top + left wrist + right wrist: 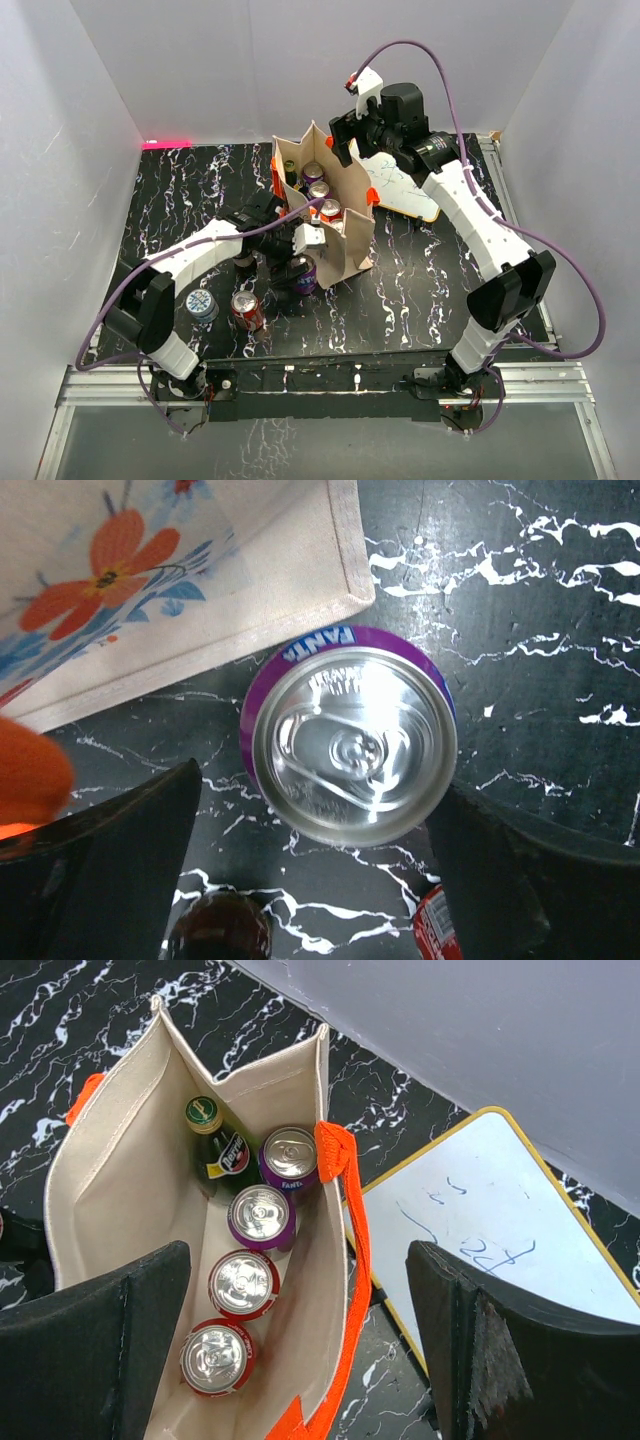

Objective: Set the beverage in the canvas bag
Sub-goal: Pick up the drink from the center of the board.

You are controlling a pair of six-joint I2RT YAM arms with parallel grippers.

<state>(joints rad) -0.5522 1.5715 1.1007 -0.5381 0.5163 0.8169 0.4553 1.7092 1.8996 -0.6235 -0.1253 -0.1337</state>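
Observation:
The canvas bag (pixel 345 235) stands open in the middle of the table, its floral side (pixel 150 580) showing in the left wrist view. Inside the bag (pixel 110 1180) are a green bottle (pixel 215 1145), two purple cans (pixel 260 1215) and two red cans (pixel 243 1282). A purple Fanta can (pixel 350 745) stands upright on the table just outside the bag's near corner (pixel 305 278). My left gripper (pixel 315 780) is open, one finger on each side of that can, with a gap showing on the left. My right gripper (pixel 295 1260) hangs open above the bag's far end (pixel 345 125), holding nothing.
A red can (pixel 247 310) and a blue-topped can (pixel 201 305) stand on the table near the left arm. A brown bottle top (pixel 220 930) and the red can (pixel 435 925) lie just behind my left fingers. A whiteboard (pixel 400 185) lies right of the bag.

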